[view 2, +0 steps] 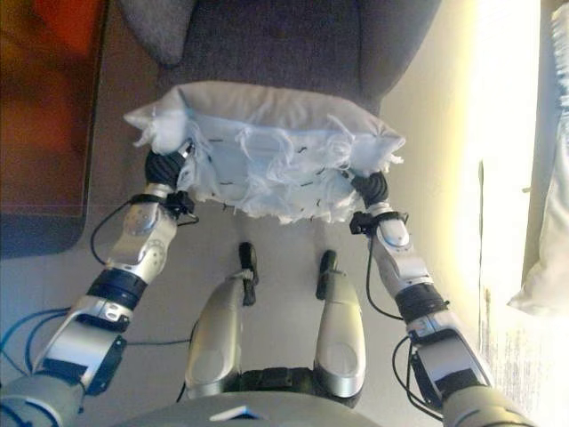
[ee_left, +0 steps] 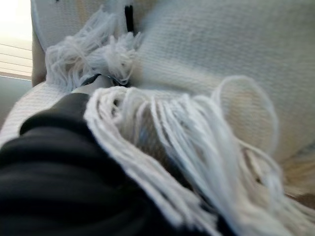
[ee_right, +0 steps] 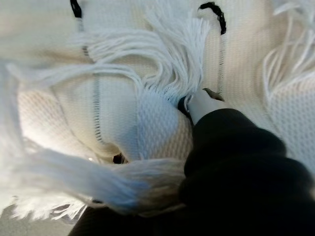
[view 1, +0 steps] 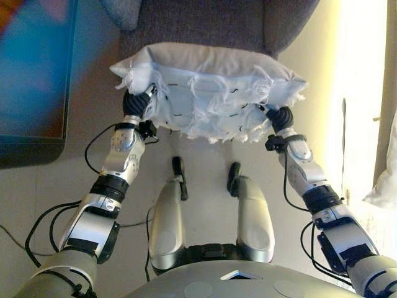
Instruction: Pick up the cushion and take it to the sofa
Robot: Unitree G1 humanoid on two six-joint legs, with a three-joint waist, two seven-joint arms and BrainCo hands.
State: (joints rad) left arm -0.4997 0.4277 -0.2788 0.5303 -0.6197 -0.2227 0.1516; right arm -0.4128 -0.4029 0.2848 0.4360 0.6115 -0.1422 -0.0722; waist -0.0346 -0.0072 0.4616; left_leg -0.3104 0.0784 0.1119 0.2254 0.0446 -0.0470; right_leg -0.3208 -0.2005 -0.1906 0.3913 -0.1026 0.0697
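A white knitted cushion (view 1: 211,87) with tassel fringes hangs in the air between my two hands, level and just in front of the grey sofa (view 1: 198,25). My left hand (view 1: 136,102) is tucked under its left end, and my right hand (view 1: 280,117) under its right end. Only the dark ribbed covers and pale finger parts of both hands show; the rest is buried in the cushion and its fringe. In the left wrist view the fringe (ee_left: 187,142) drapes over the dark cover (ee_left: 49,162). The right wrist view shows the cover (ee_right: 236,157) pressed against the cushion's weave (ee_right: 74,113).
A dark low table (view 1: 34,68) stands at the left, close to the sofa's arm. A grey padded arm forms the sofa's left corner. White cloth (view 1: 384,180) hangs at the right edge beside a bright strip of light. Pale floor lies below.
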